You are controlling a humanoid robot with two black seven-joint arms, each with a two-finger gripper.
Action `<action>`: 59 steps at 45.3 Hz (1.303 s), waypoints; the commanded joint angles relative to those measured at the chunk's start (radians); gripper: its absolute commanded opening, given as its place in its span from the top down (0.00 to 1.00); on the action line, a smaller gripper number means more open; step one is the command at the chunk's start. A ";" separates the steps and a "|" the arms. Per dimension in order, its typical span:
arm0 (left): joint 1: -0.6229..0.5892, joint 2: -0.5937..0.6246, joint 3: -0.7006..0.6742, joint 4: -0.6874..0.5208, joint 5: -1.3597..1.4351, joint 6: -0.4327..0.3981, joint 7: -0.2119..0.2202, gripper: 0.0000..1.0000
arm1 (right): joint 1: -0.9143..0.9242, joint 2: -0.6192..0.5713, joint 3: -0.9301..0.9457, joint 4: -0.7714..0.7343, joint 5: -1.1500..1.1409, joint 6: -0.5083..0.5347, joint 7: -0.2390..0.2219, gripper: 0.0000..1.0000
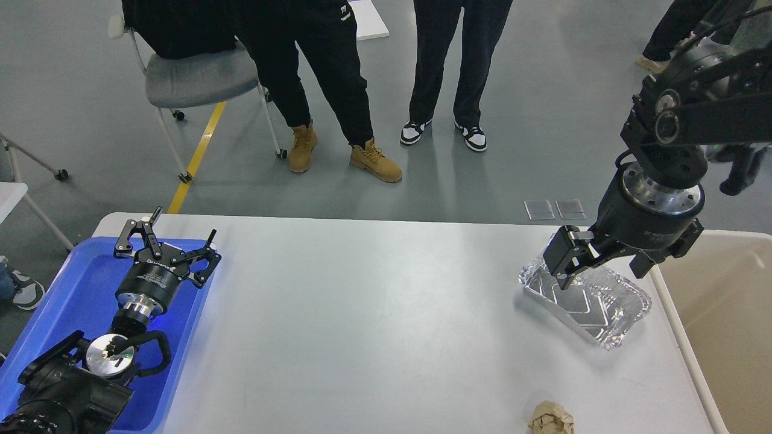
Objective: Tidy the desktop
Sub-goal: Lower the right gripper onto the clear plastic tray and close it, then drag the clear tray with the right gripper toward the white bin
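The desktop (374,313) is a wide white-grey tabletop. A crumpled foil tray (594,304) lies at its right side. My right gripper (603,274) hangs over the tray's far rim, fingers apart; both fingertips are well above the tray. It hides part of the rim. A crumpled brown paper ball (552,419) lies at the front edge. At the left, my left gripper (169,241) hovers open over a blue tray (72,301), with nothing between its fingers.
A beige open bin (724,313) stands against the table's right edge. Beyond the far edge two people stand (338,90), with a grey wheeled chair (199,78) to their left. Another table's corner (12,193) shows at far left.
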 commanded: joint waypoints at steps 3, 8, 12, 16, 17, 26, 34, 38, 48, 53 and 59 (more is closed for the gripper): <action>0.000 0.000 0.001 0.000 0.000 0.000 0.000 0.00 | -0.006 0.001 0.002 0.000 -0.001 0.000 0.000 0.00; 0.000 0.000 0.000 0.000 0.000 0.000 0.000 0.00 | -0.007 -0.001 0.003 0.000 -0.001 0.000 0.000 0.00; 0.000 0.000 0.000 0.000 0.000 0.000 0.000 0.00 | -0.009 -0.002 0.003 0.000 -0.001 0.000 0.000 0.00; 0.000 0.000 0.000 0.000 0.000 0.000 0.000 0.00 | -0.015 -0.005 0.000 0.000 -0.004 0.000 0.000 0.00; 0.000 0.000 0.000 0.000 0.000 0.000 0.000 0.00 | -0.020 -0.005 0.000 -0.002 -0.004 -0.001 0.000 0.00; 0.000 0.000 0.001 0.000 0.000 0.000 0.000 0.00 | -0.101 0.001 0.011 -0.063 -0.005 -0.017 0.000 0.00; 0.000 0.000 0.001 0.000 0.000 0.000 0.000 0.00 | -0.216 -0.013 0.022 -0.199 -0.053 -0.020 0.002 0.00; 0.000 0.000 0.000 0.000 0.000 0.000 0.000 0.00 | -0.302 -0.028 0.043 -0.302 -0.097 -0.021 0.002 0.00; 0.000 0.000 0.000 0.000 0.000 0.000 0.000 0.00 | -0.555 -0.053 0.088 -0.551 -0.182 -0.021 0.002 0.00; 0.000 0.000 0.000 0.000 0.000 0.000 0.000 0.00 | -0.702 -0.082 0.134 -0.681 -0.205 -0.020 0.003 0.00; 0.000 0.000 0.000 0.000 0.000 0.000 0.000 0.00 | -0.903 -0.111 0.207 -0.866 -0.246 -0.018 0.003 0.00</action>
